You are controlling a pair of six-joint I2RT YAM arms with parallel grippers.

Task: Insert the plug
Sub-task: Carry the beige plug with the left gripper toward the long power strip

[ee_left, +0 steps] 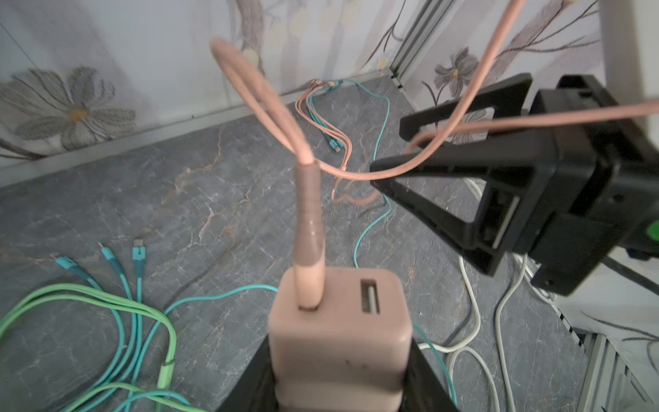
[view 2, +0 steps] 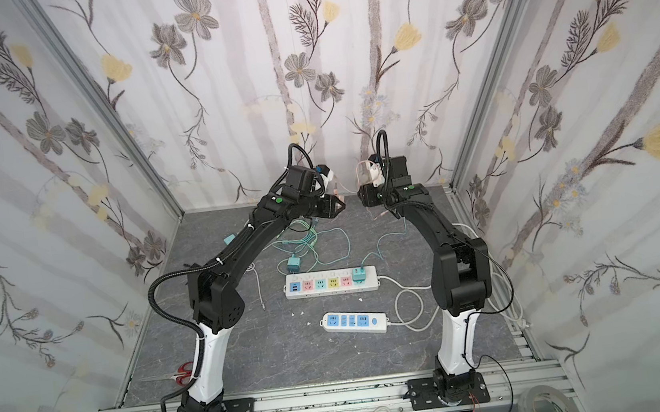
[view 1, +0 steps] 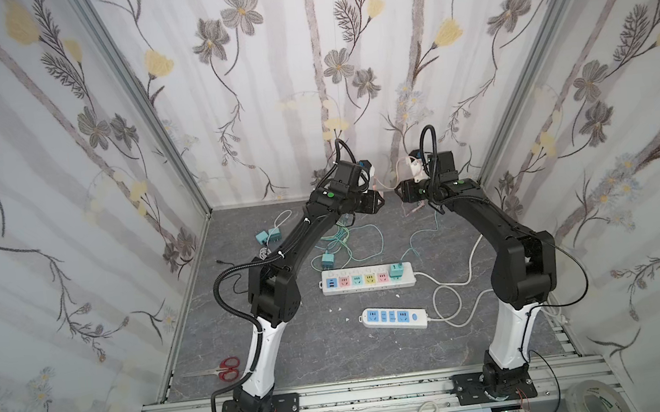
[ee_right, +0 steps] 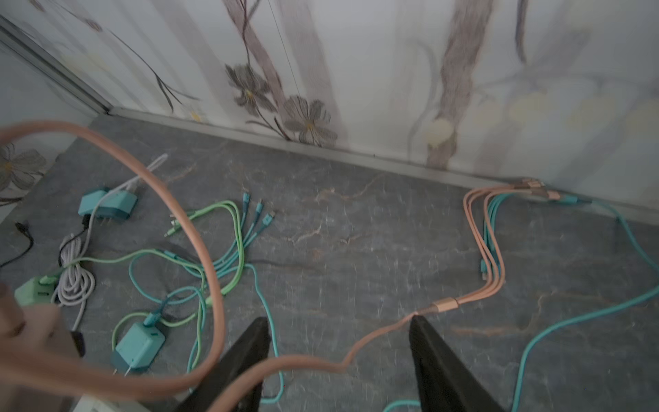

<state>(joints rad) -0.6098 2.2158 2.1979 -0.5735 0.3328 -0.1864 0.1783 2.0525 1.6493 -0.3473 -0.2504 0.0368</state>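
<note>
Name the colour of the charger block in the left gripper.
Pale pink; the charger block shows best in the left wrist view.

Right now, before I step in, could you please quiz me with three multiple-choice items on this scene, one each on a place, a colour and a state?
1. One teal charger is plugged into the coloured power strip; where?
A. Its yellow socket
B. Its end socket, on the cord side
C. Its USB end

2. What colour is the charger block in the left pincer?
A. Green
B. White
C. Pink

3. How is the right pincer?
A. Open, the pink cable running across between its fingers
B. Shut on a charger
C. Out of view

Answers:
1. B: both top views show it at the cord end.
2. C: the left wrist view shows it pink.
3. A: the right wrist view shows the fingers apart.
</note>
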